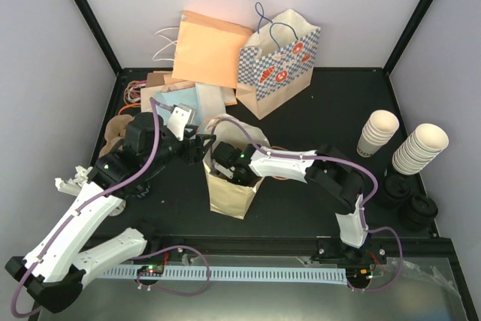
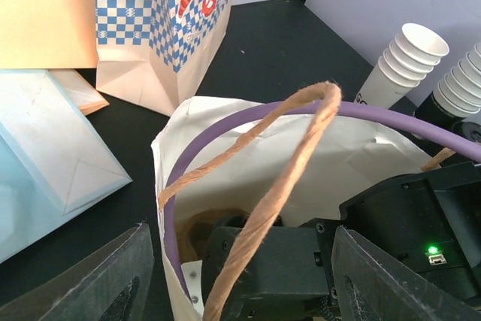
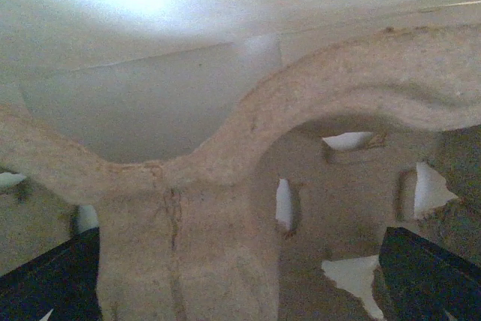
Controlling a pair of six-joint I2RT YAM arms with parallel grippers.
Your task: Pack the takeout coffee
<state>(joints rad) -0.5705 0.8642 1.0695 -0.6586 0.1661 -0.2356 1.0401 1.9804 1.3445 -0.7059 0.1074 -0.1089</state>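
A cream paper bag (image 1: 229,186) stands open at mid-table. My right gripper (image 1: 225,165) reaches down inside it. In the right wrist view the right gripper (image 3: 240,283) is open, its dark fingers far apart, just above a brown moulded pulp cup carrier (image 3: 210,201) on the bag's floor. My left gripper (image 1: 197,148) is at the bag's left rim. In the left wrist view the left gripper (image 2: 240,280) is open, and its jaws straddle the bag's rim (image 2: 161,155) and a twine handle (image 2: 289,163). The lidded takeout coffee is not in view.
A blue checkered bag (image 1: 279,62) and an orange bag (image 1: 210,46) stand at the back. Flat bags (image 1: 192,103) lie at the back left. Two stacks of lidless cups (image 1: 376,133) (image 1: 419,148) and loose black lids (image 1: 406,201) sit at the right.
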